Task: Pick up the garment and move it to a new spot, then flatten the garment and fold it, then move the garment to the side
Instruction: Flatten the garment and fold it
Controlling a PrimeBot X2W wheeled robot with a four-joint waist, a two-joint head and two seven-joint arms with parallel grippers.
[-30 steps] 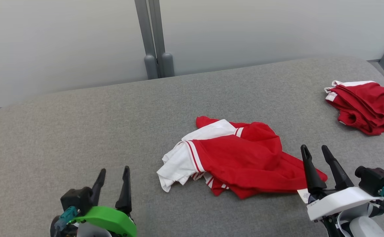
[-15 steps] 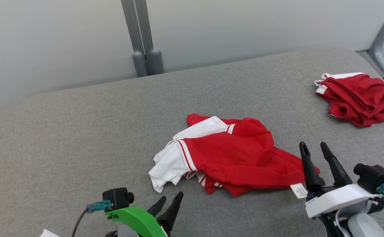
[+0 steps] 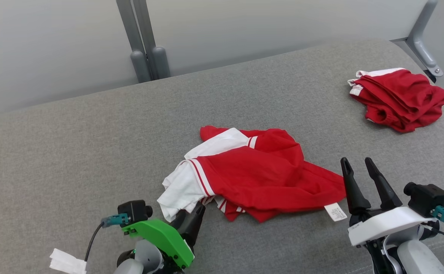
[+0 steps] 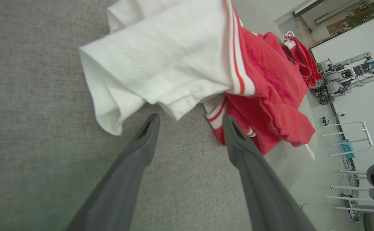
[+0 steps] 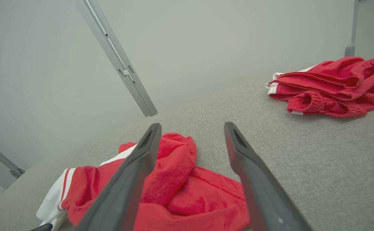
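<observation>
The garment (image 3: 256,179), red with a white panel and striped trim, lies crumpled in the middle of the grey table (image 3: 92,152). My left gripper (image 3: 190,213), on a green mount, is open at the garment's near-left white corner, fingertips just short of the cloth. In the left wrist view that gripper (image 4: 190,118) frames the hanging white edge of the garment (image 4: 174,64). My right gripper (image 3: 356,163), on a white mount, stands open just right of the garment's red edge, empty. From the right wrist, its gripper (image 5: 192,125) points past the garment (image 5: 174,192).
A second red and white pile (image 3: 398,99) lies at the table's back right corner. A white tag (image 3: 335,211) sticks out from the garment's near edge. Grey posts (image 3: 145,49) stand behind the table. A white scrap (image 3: 67,262) shows at the lower left.
The camera has swung, shifting the whole scene left. My left gripper has turned and moved right, up to the garment's white corner. The right gripper has kept its place and stays open.
</observation>
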